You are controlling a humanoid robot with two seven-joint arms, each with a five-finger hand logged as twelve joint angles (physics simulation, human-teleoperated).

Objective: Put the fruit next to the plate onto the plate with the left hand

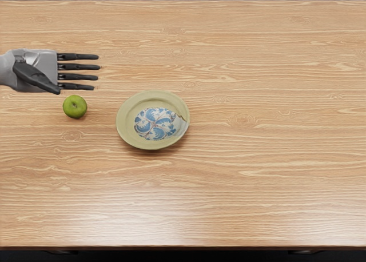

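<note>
Here, in the head view, the left hand (pixel 54 71) hovers by the worktop's (pixel 274 176) left edge, fingers spread and empty. The green apple (pixel 75 106) lies just below it, beside the plate (pixel 127 130). Reaching is underway; next, lower and grasp.

The plate (pixel 123 122) lies on the table (pixel 263 182), a little left of centre. The fruit (pixel 75 106) lies to its left (near the rim, not touching). The left hand (pixel 51 72) is behind the fruit, by the left edge.
</note>
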